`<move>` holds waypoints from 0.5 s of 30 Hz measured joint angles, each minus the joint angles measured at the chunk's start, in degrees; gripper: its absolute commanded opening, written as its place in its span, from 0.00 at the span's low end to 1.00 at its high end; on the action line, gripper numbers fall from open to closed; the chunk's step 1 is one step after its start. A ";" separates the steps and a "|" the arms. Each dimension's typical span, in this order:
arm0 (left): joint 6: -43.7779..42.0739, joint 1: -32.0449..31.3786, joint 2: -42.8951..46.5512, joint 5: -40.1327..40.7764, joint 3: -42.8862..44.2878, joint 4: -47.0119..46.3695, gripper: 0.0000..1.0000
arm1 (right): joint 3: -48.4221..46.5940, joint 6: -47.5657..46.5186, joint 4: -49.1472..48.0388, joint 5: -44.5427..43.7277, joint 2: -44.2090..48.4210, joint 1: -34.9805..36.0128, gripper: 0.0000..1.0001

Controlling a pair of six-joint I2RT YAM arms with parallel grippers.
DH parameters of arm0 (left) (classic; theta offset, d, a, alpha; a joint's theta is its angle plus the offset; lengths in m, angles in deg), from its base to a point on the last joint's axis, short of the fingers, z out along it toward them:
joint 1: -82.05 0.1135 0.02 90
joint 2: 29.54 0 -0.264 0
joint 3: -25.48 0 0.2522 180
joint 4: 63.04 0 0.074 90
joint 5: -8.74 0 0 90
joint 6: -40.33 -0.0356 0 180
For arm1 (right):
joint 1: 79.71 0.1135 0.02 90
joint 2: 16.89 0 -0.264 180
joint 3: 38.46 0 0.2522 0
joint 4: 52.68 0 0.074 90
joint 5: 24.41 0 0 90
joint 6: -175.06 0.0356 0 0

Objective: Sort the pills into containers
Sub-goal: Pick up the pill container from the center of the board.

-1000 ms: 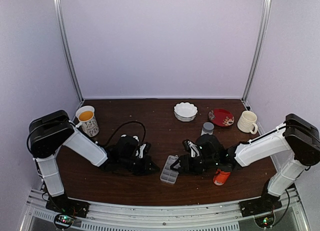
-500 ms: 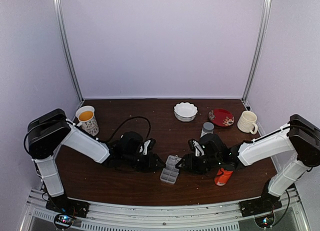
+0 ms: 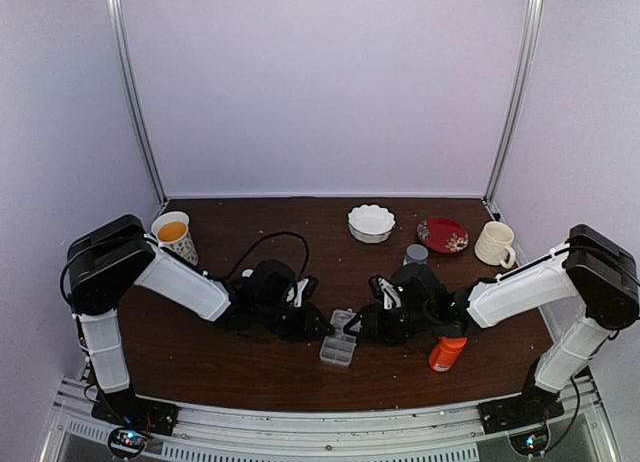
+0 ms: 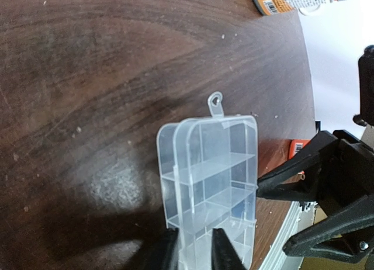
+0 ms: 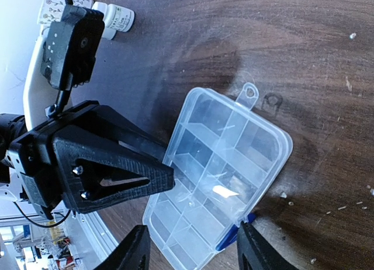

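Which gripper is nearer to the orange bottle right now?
Right. The right gripper is by the pill organizer, with the orange bottle beside its arm. The left gripper is across the organizer, farther off.

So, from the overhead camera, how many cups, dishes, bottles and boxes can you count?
Cups: 2 (patterned cup, cream mug)
Dishes: 2 (white bowl, red plate)
Bottles: 2 (orange bottle, grey-capped bottle)
Boxes: 1 (clear pill organizer)
Total: 7

Soft, even light overhead, slightly grainy. Wrist views: pale sheen and soft shadow on the dark surface (image 4: 87, 59), glints on the clear box (image 4: 210, 176), corners blown out white.
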 measured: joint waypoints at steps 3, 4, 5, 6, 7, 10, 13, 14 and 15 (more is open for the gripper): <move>0.85 0.59 0.00 -0.31 -0.17 -0.85 0.06 | 0.00 0.00 0.39 -0.02 0.00 -0.09 0.52; 1.20 0.85 -0.02 -0.68 -0.61 -1.66 0.04 | 0.00 0.00 0.37 0.00 0.00 -0.13 0.52; 1.55 1.07 -0.04 -1.07 -1.05 -2.51 0.03 | 0.00 0.00 0.37 -0.02 0.00 -0.13 0.52; 1.88 1.25 -0.09 -1.33 -1.42 -3.19 0.03 | 0.02 0.00 0.35 -0.02 0.00 -0.13 0.52; 2.14 1.38 -0.17 -1.64 -1.84 -4.09 0.03 | 0.02 0.00 0.31 0.00 0.00 -0.13 0.53; 2.69 1.55 -0.44 -2.19 -2.38 -5.62 0.02 | 0.59 0.04 0.04 -0.15 0.35 -0.13 0.57; 3.10 1.70 -0.76 -2.64 -2.86 -7.06 0.00 | 1.55 0.09 0.44 -0.76 1.27 -0.13 0.58; 3.23 1.75 -0.79 -2.64 -3.10 -7.54 0.00 | 1.64 0.02 0.52 -0.87 1.42 -0.13 0.59; 3.45 1.81 -0.83 -2.62 -3.52 -8.44 0.00 | 1.68 0.00 0.61 -0.90 1.49 -0.13 0.59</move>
